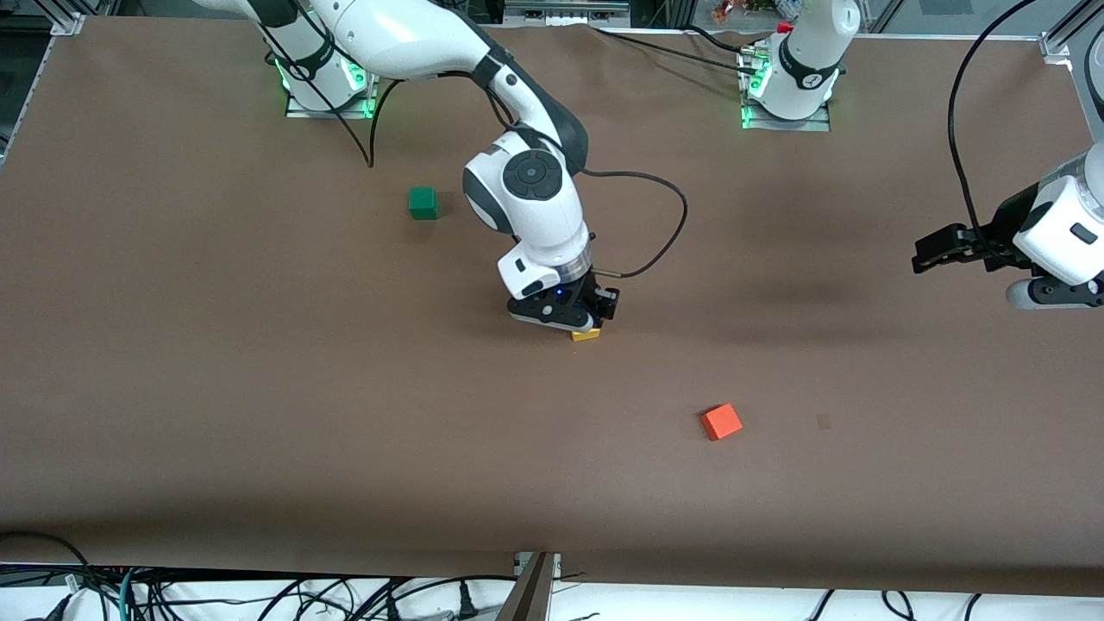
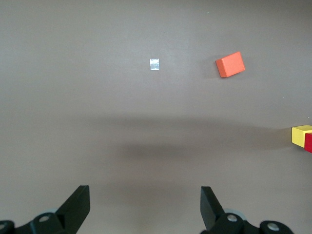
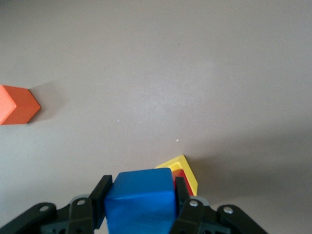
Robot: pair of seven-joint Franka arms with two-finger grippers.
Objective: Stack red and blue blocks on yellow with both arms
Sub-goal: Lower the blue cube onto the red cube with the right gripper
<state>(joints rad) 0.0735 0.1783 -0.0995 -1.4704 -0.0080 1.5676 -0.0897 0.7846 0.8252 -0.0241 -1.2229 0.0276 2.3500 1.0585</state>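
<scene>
My right gripper [image 1: 592, 319] is shut on the blue cube [image 3: 141, 204], which sits between its two fingers [image 3: 104, 189]. It holds the cube right over the red cube [image 3: 181, 176], of which only a sliver shows. The red cube sits on the yellow cube [image 3: 184, 165]. I cannot tell whether blue touches red. In the front view only an edge of the yellow cube [image 1: 586, 335] shows under the gripper, at mid-table. My left gripper [image 1: 927, 256] is open and empty, up in the air over the left arm's end of the table. It also shows in the left wrist view [image 2: 145, 204].
An orange-red cube [image 1: 720, 422] lies nearer the front camera than the stack, toward the left arm's end. A green cube [image 1: 423, 203] lies closer to the right arm's base. A small pale patch [image 2: 155, 64] marks the table beside the orange-red cube.
</scene>
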